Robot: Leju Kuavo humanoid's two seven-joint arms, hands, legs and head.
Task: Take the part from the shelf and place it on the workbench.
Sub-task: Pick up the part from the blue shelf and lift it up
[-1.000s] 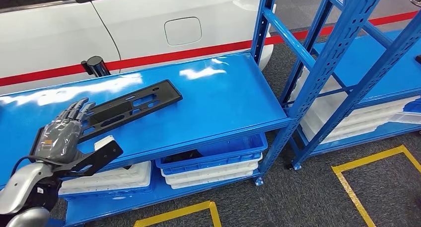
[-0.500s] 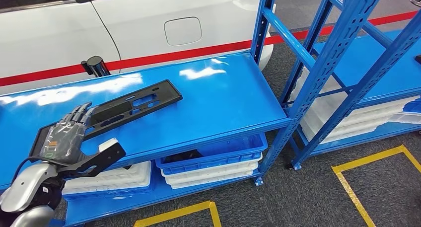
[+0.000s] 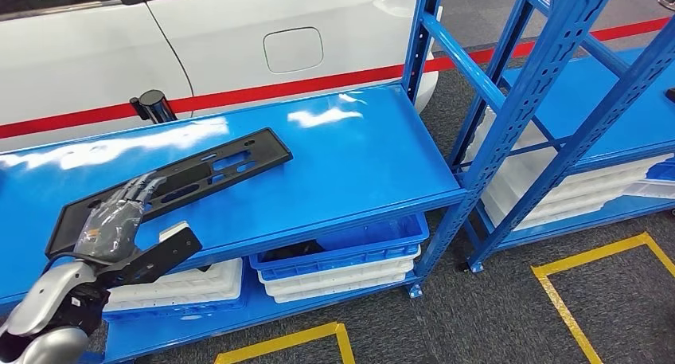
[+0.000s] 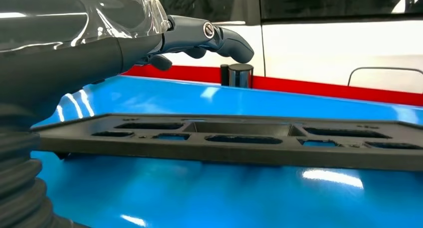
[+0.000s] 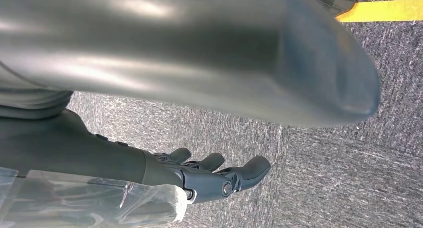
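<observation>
The part [image 3: 208,167] is a long flat black plastic frame with several slots. It lies slantwise on the blue shelf top [image 3: 342,165]. My left hand [image 3: 115,217] hovers over the part's near left end, fingers stretched out above it and holding nothing. The left wrist view shows the part [image 4: 239,140] lying flat on the blue surface, with my left hand [image 4: 100,43] just above it and a gap under the fingertips [image 4: 224,38]. My right hand [image 5: 209,180] hangs beside my body over grey carpet, loosely spread and empty.
A white car [image 3: 239,37] behind a red barrier belt stands behind the shelf. A black cylinder [image 3: 153,105] stands at the shelf's back edge. Blue bins [image 3: 342,252] and white trays [image 3: 175,288] fill the lower level. A second blue rack [image 3: 589,101] stands to the right. Yellow tape [image 3: 605,256] marks the floor.
My left hand has sunk lower and tipped forward, bringing its fingers flatter over the part's near end. The part has not moved.
</observation>
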